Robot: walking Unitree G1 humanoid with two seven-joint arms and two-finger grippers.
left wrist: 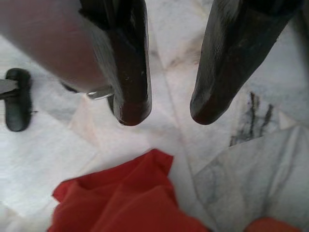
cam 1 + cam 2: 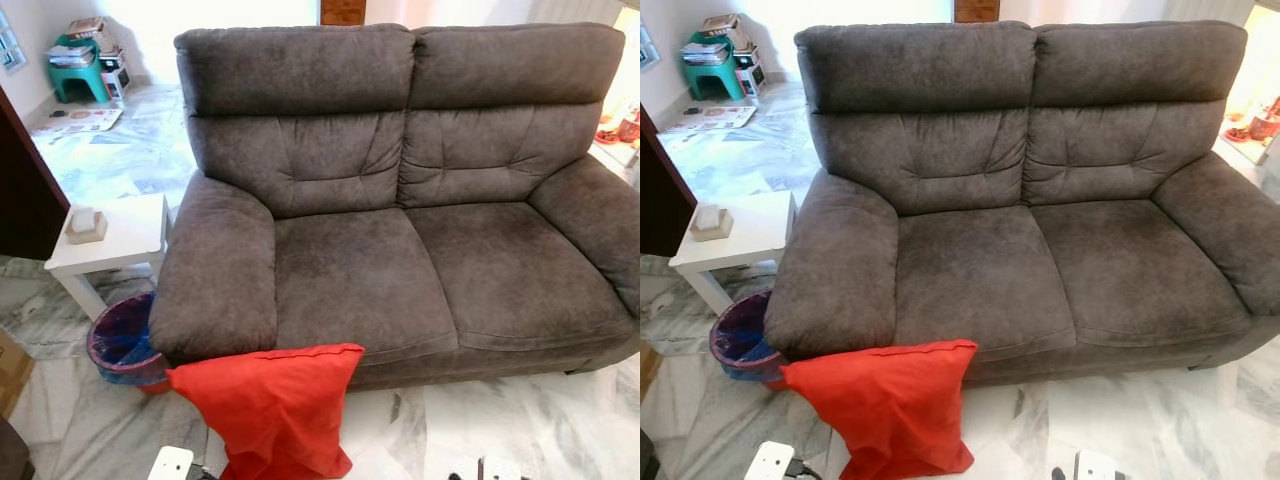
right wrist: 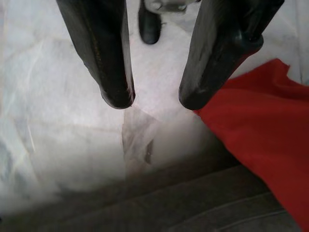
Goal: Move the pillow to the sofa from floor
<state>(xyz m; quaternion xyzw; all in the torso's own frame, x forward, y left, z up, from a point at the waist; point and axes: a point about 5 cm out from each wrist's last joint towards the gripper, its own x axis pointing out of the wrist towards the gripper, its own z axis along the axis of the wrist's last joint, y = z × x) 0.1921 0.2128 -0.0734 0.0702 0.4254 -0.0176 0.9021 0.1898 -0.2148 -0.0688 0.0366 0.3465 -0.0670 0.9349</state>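
Observation:
A red pillow (image 2: 270, 410) stands on the marble floor and leans against the front of the grey-brown two-seat sofa (image 2: 400, 270), below its left seat. In the left wrist view my left gripper (image 1: 166, 108) hangs open above the floor, with a corner of the red pillow (image 1: 125, 203) just beyond the fingertips and not touching them. My right gripper (image 3: 157, 99) is also open and holds nothing. The pillow (image 3: 260, 130) lies beside one of its fingers, and the sofa's base (image 3: 193, 208) is ahead.
A white side table (image 2: 130, 235) with a small box (image 2: 86, 225) stands left of the sofa. A bin with a blue liner (image 2: 120, 340) sits by the left armrest. A teal stool (image 2: 75, 75) and papers are at the far left.

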